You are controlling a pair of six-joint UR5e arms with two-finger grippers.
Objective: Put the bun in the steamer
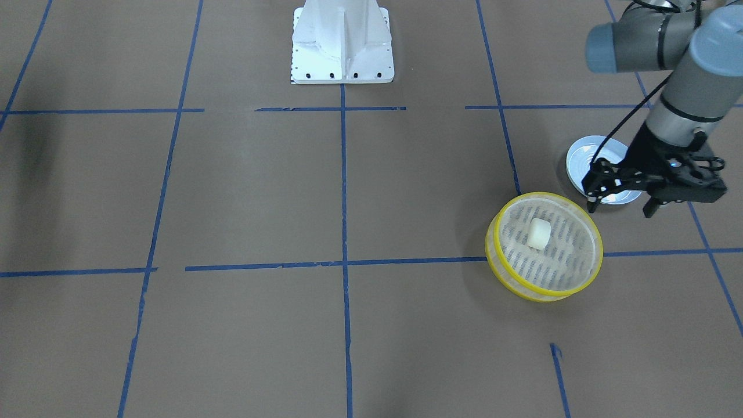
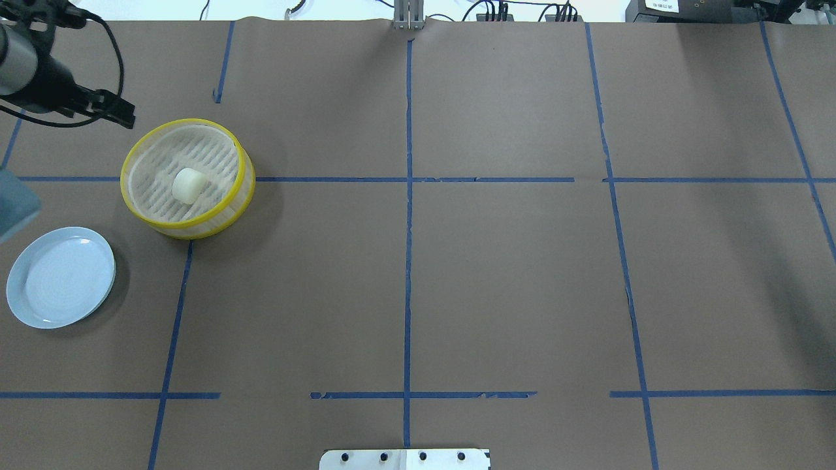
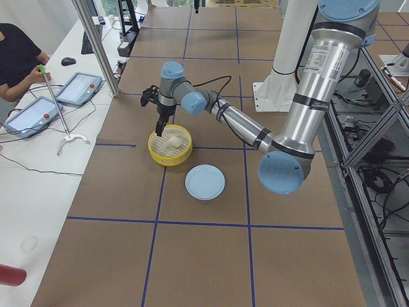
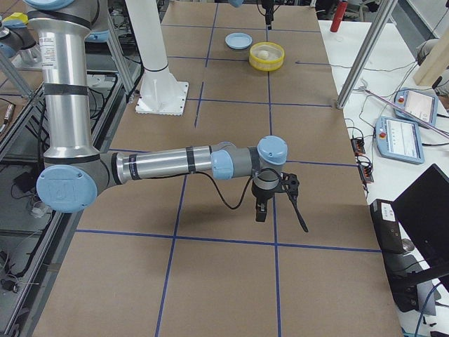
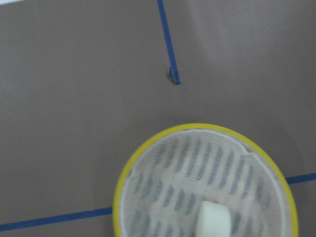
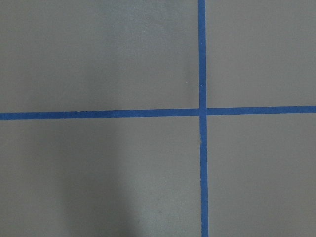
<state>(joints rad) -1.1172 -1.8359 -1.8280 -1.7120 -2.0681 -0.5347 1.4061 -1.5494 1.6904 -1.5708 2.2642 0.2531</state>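
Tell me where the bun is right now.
In the overhead view the bun sits on the mesh floor of the steamer, near its middle, on the view's left side; the blue plate lies empty just nearer the robot.

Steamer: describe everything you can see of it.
The steamer is a round, shallow basket with yellow rims top and bottom, a translucent beige wall and a slotted beige mesh floor, seemingly plastic. It sits upright on the brown table, over a blue tape line, beside the pale blue plate but apart from it. The cream-white bun lies inside near the middle. The open left pincer hangs close by without touching.
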